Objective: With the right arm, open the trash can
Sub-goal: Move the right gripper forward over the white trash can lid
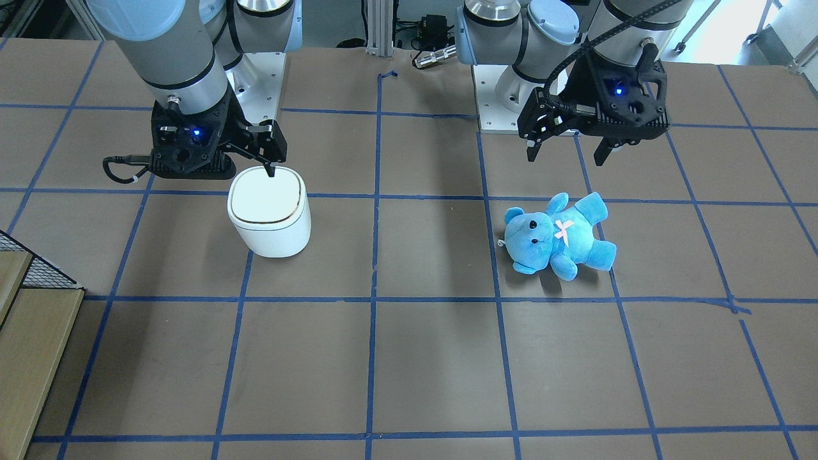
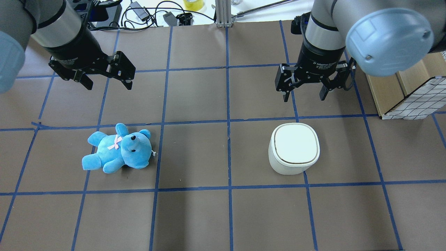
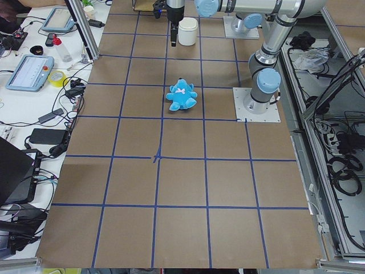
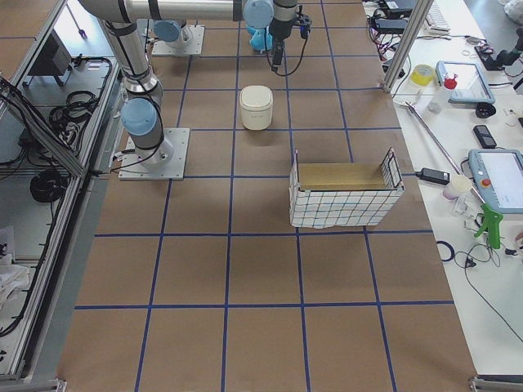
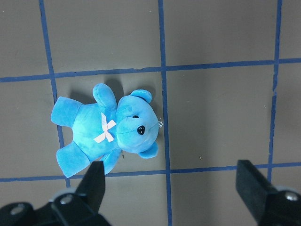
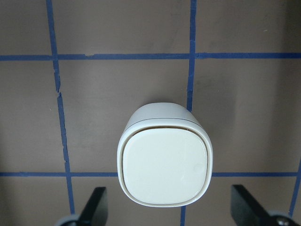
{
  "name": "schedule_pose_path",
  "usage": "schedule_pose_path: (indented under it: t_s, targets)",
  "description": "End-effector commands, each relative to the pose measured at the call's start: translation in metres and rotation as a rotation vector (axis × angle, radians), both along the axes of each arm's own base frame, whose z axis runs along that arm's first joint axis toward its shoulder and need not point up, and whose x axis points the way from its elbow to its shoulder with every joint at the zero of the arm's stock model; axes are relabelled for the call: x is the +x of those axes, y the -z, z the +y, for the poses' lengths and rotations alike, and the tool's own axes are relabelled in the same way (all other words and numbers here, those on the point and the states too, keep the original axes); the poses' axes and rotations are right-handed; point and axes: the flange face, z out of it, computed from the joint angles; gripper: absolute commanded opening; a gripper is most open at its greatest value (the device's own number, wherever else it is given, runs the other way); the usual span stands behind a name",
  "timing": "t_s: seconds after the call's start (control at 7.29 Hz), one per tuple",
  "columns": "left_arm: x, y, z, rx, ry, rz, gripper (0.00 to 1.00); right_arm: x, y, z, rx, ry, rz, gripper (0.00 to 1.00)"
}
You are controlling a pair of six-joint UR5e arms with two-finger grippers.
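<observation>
Small white rounded-square trash can, upright on brown table, robot's right half, sitting over a blue tape line. Flat lid shut, edged by thin dark line; smooth glossy body, slightly tapered toward base. Right gripper hovering above it, fingers spread wide, clear of the lid. "Adaptive" legible on its black collar, rest too small. Left gripper also spread wide, above blue teddy, well apart from can.
</observation>
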Motion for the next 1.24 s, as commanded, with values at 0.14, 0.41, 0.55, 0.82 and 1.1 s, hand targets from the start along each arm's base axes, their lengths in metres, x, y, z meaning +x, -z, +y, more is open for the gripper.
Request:
schedule_pose_path:
  t_s: [0.14,0.41,0.55,0.82,1.1]
  targets:
    - [0.000,0.000,0.000,0.000,0.000,0.000,1.00,-0.001,0.004,0.004,0.015,-0.077,-0.001,0.03]
    - [0.000,0.000,0.000,0.000,0.000,0.000,1.00,-0.003,0.032,0.015,0.072,-0.075,-0.001,0.00]
    - [0.000,0.000,0.000,0.000,0.000,0.000,1.00,-0.003,0.044,0.017,0.056,-0.074,0.001,0.00]
    - [0.000,0.000,0.000,0.000,0.000,0.000,1.00,-0.003,0.047,0.015,0.014,-0.064,0.001,0.00]
    - [0.000,0.000,0.000,0.000,0.000,0.000,1.00,-0.004,0.048,0.010,-0.035,-0.057,-0.004,0.00]
